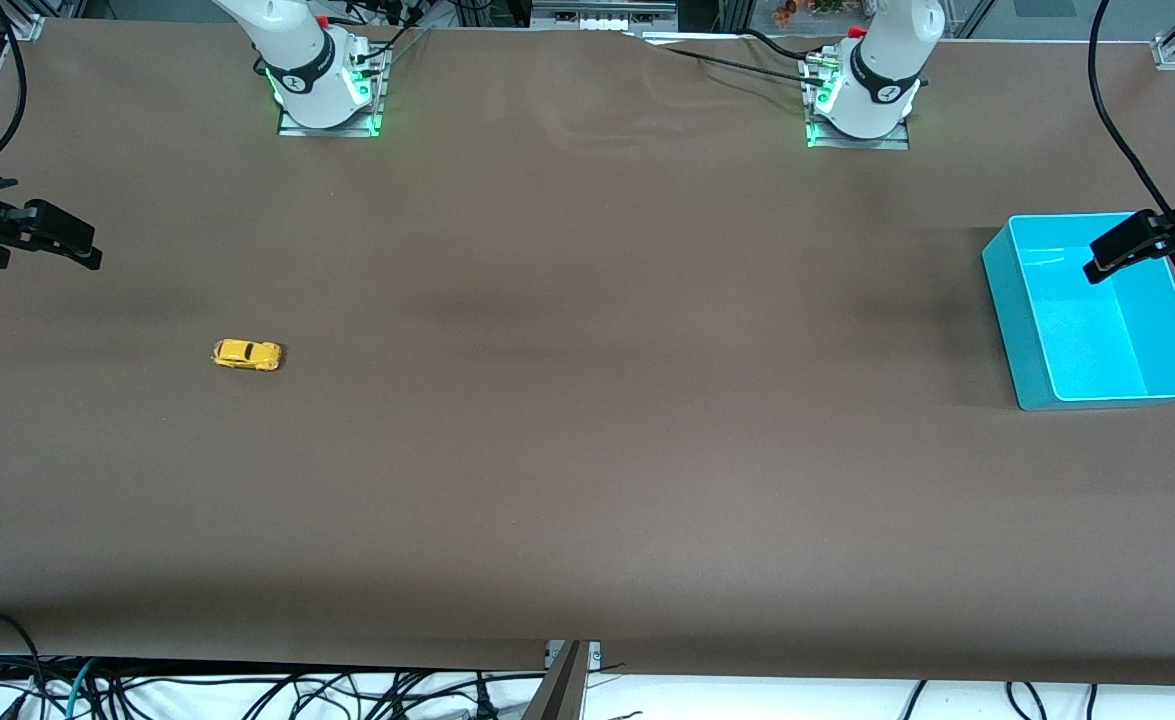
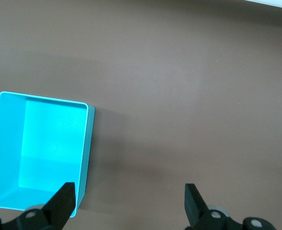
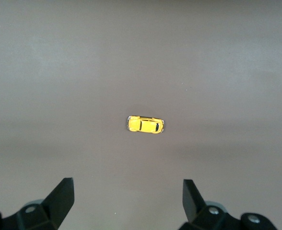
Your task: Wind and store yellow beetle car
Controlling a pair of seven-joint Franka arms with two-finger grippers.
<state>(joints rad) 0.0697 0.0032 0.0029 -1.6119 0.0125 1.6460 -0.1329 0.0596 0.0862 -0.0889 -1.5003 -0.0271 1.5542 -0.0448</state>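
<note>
The yellow beetle car stands on its wheels on the brown table toward the right arm's end. It also shows in the right wrist view, small and well below the fingers. My right gripper hangs high over the table's edge at that end, open and empty. The turquoise bin stands empty toward the left arm's end. My left gripper hangs open and empty high over the bin; its wrist view shows the bin's wall beside one finger.
The two arm bases stand along the table's back edge. A metal post and loose cables lie at the edge nearest the front camera. Brown cloth covers the table between car and bin.
</note>
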